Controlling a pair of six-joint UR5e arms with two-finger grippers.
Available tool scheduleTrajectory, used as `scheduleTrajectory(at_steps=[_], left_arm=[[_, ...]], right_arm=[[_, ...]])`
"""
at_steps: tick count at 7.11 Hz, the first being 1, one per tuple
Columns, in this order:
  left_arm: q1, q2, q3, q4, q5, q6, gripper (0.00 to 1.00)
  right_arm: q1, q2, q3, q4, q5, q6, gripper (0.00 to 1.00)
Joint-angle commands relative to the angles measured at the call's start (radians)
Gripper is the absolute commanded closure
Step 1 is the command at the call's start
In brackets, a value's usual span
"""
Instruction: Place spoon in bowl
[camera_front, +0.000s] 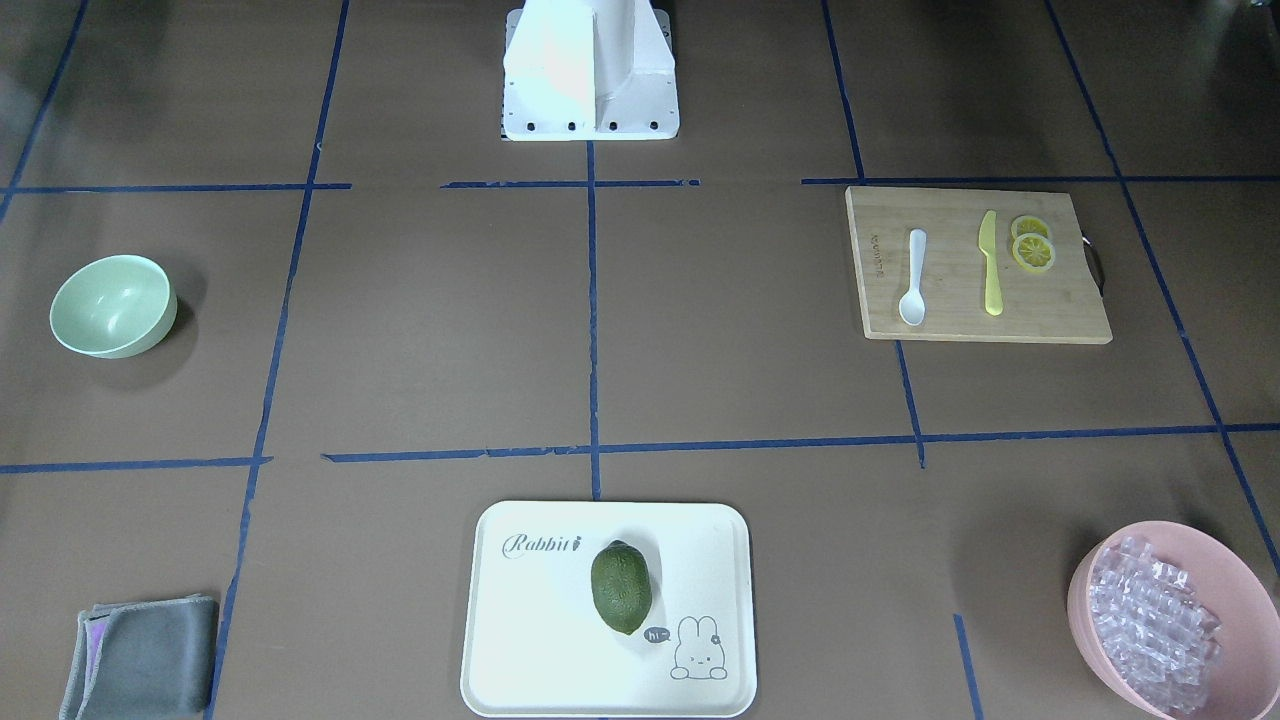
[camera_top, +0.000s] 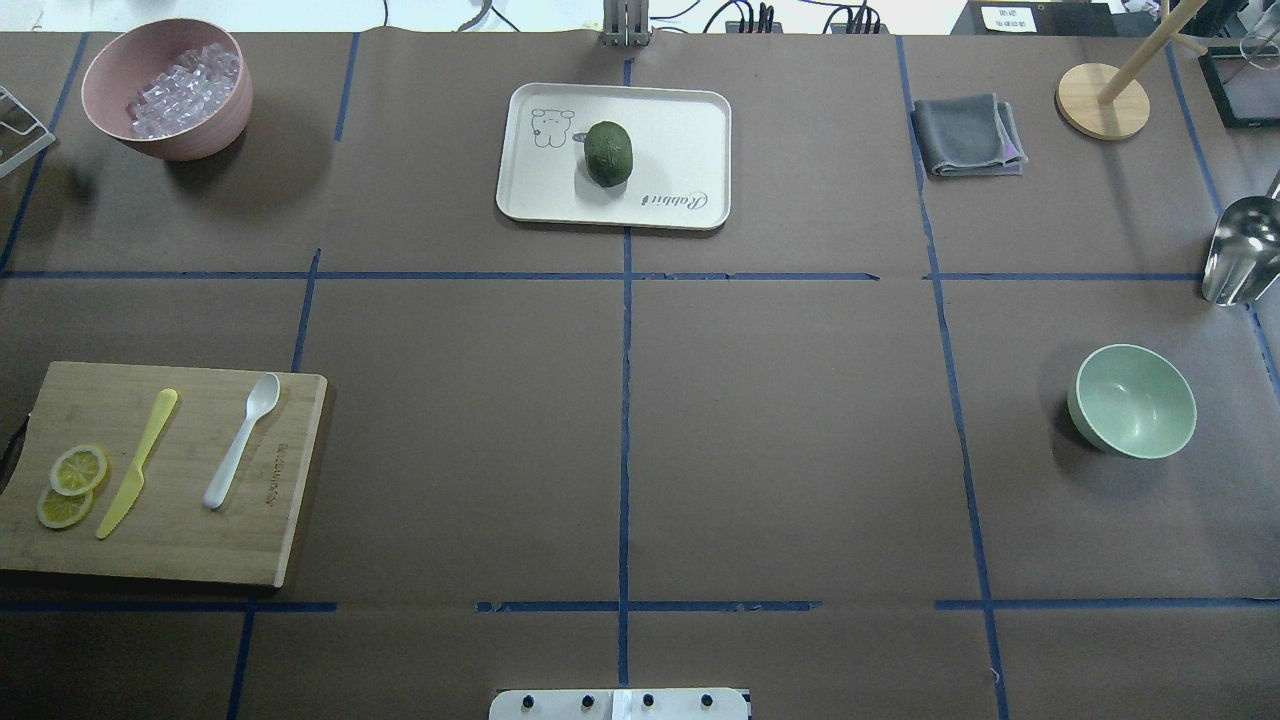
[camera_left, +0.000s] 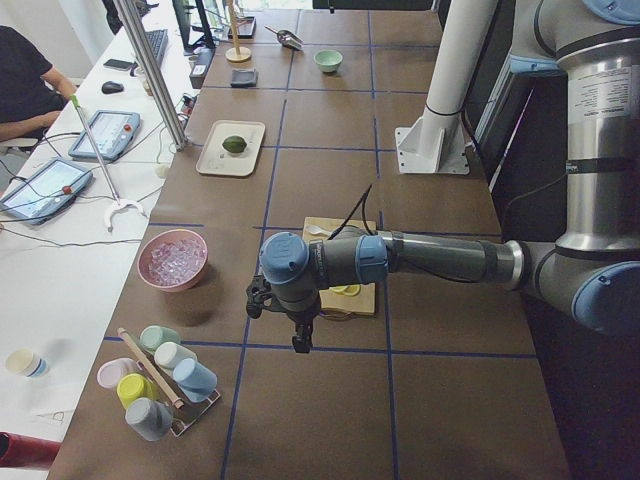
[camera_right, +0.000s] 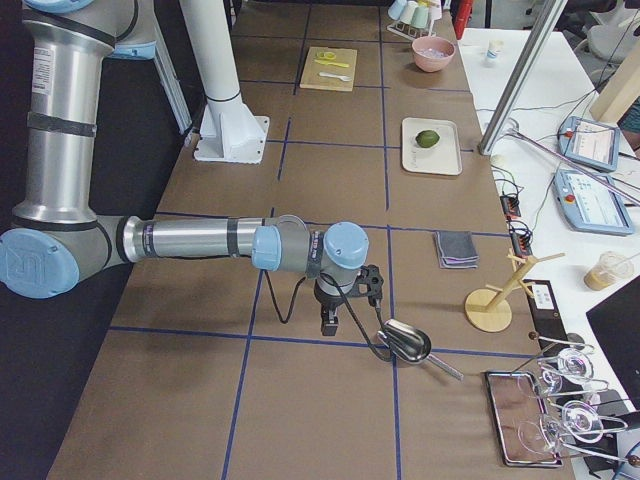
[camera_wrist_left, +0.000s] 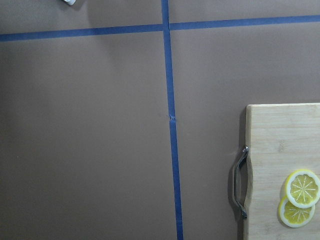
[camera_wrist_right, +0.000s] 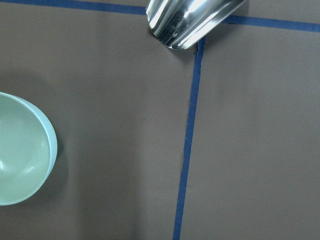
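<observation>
The white spoon (camera_front: 913, 279) lies on a wooden cutting board (camera_front: 1060, 315), next to a yellow knife (camera_front: 990, 262); it also shows in the overhead view (camera_top: 241, 440). The mint-green bowl (camera_front: 112, 305) stands empty at the opposite end of the table (camera_top: 1135, 400) and shows at the left edge of the right wrist view (camera_wrist_right: 20, 150). My left gripper (camera_left: 297, 338) hangs over the table beyond the board's handle end. My right gripper (camera_right: 328, 320) hangs near a metal scoop (camera_right: 405, 342). I cannot tell whether either is open or shut.
Lemon slices (camera_top: 70, 485) lie on the board. A pink bowl of clear cubes (camera_top: 168, 88), a white tray (camera_top: 680, 140) with a green fruit (camera_top: 608, 153), a grey cloth (camera_top: 965, 135), a wooden stand (camera_top: 1103, 100) and stacked cups (camera_left: 160, 380) are around.
</observation>
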Motion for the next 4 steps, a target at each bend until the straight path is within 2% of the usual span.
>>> scheduleTrajectory(at_steps=[1,2,4], left_arm=[[-0.001,0.011,-0.012,-0.011,-0.006,0.0,0.0],[0.008,-0.003,-0.01,0.005,-0.002,-0.002,0.0],[0.007,0.008,-0.021,0.005,0.005,-0.002,0.0]], right_arm=[[-0.001,0.012,-0.013,-0.001,0.006,0.001,0.0],[0.001,0.013,-0.013,0.001,0.035,0.001,0.0],[-0.001,0.024,-0.003,0.002,0.038,-0.001,0.0]])
